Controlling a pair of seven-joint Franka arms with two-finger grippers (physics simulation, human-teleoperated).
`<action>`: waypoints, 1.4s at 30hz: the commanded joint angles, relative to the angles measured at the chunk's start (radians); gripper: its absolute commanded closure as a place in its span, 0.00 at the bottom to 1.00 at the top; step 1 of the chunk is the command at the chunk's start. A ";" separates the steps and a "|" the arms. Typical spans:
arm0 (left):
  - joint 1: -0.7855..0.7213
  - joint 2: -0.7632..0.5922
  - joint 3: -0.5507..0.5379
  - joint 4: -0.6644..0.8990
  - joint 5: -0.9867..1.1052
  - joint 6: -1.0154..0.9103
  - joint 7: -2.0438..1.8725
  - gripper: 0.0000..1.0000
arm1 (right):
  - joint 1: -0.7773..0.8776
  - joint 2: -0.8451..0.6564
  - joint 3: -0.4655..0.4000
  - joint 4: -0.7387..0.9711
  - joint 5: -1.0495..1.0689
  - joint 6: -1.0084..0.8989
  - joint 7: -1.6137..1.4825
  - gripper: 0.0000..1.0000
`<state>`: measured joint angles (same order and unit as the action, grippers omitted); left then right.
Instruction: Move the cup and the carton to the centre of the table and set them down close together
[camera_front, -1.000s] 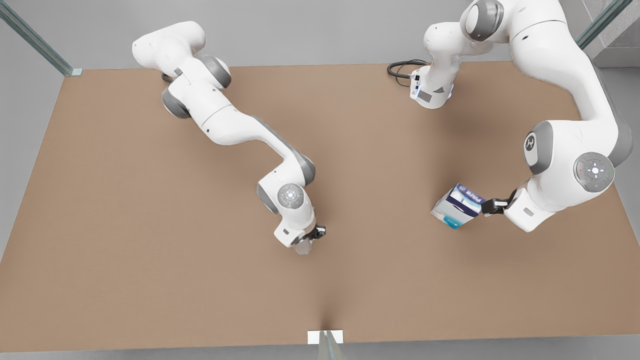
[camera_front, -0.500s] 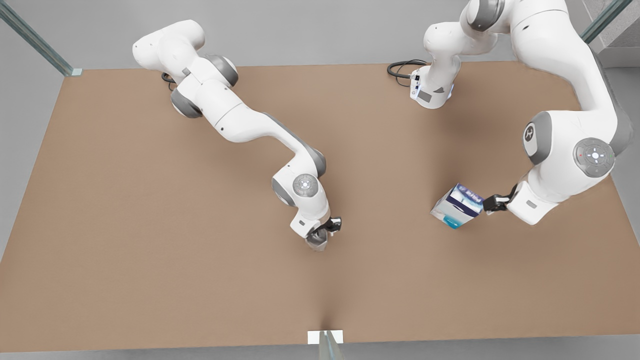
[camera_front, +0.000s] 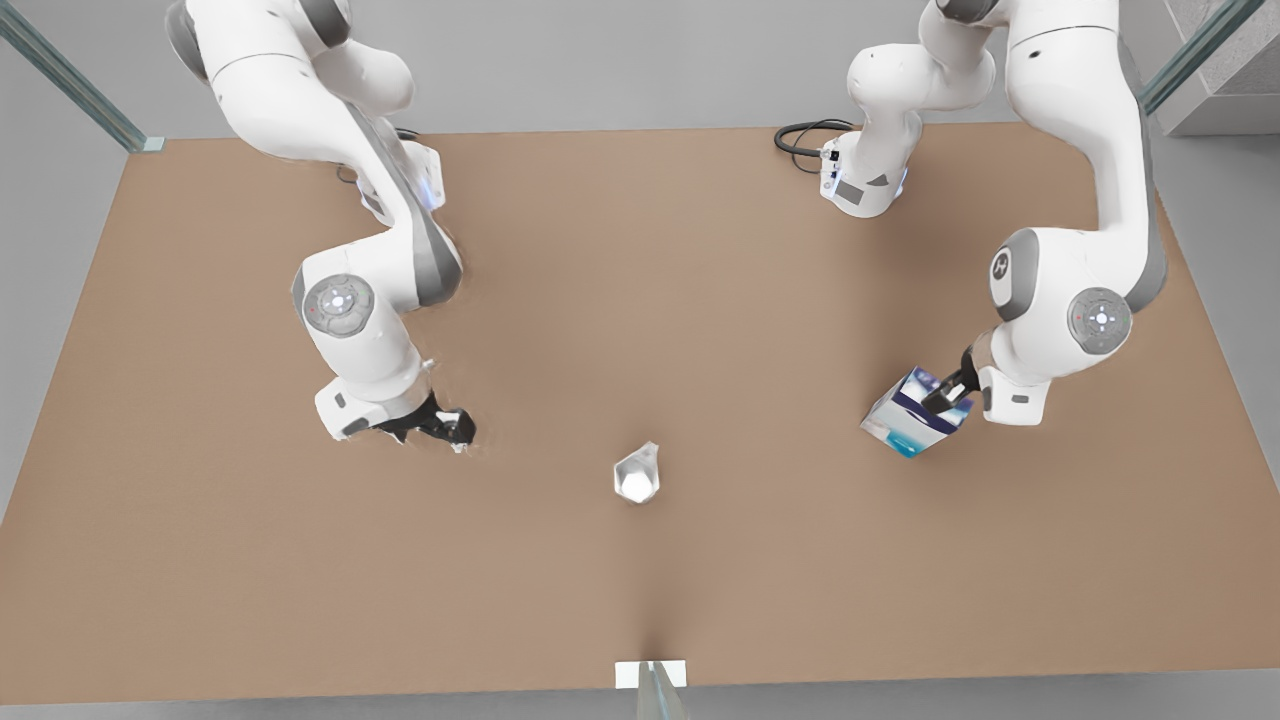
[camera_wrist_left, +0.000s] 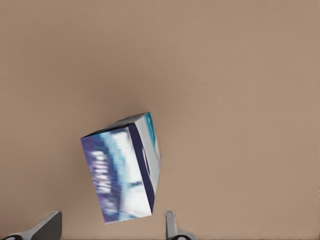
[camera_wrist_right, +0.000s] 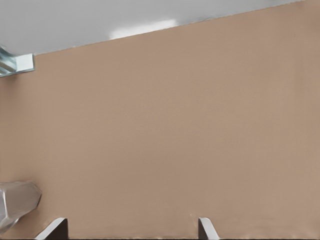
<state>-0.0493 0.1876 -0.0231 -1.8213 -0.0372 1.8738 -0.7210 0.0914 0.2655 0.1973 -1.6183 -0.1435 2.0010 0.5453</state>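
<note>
Cup (camera_front: 636, 474) central; carton (camera_front: 915, 415) beneath left gripper (camera_front: 945, 395); right gripper (camera_front: 450, 428) apart.

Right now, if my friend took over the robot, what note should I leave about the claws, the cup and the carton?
Left claw: open, right at the carton, fingers either side but not closed on it.
Right claw: open and holding nothing, at the front view's left, apart from the cup.
Cup: standing free near the centre of the table.
Carton: far off at the front view's right, not close to the cup.
Done: the cup looks placed.
Left: probably grip the carton, carry it to the centre and set it down beside the cup.
</note>
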 joint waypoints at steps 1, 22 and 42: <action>0.000 0.003 0.000 -0.001 -0.029 0.002 0.000 0.00 | -0.010 -0.006 -0.038 0.006 0.008 -0.025 -0.070 0.00; 0.002 0.081 0.049 -0.118 -0.176 0.127 -0.029 0.00 | 0.019 0.011 -0.309 0.296 0.134 -0.412 -0.568 0.00; 0.011 0.078 0.049 -0.105 -0.174 0.160 -0.035 0.39 | 0.024 0.017 -0.306 0.307 0.137 -0.416 -0.544 0.00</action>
<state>-0.0386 0.2618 0.0261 -1.9252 -0.2054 2.0341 -0.7567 0.1150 0.2836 -0.1089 -1.3122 -0.0057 1.5846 0.0015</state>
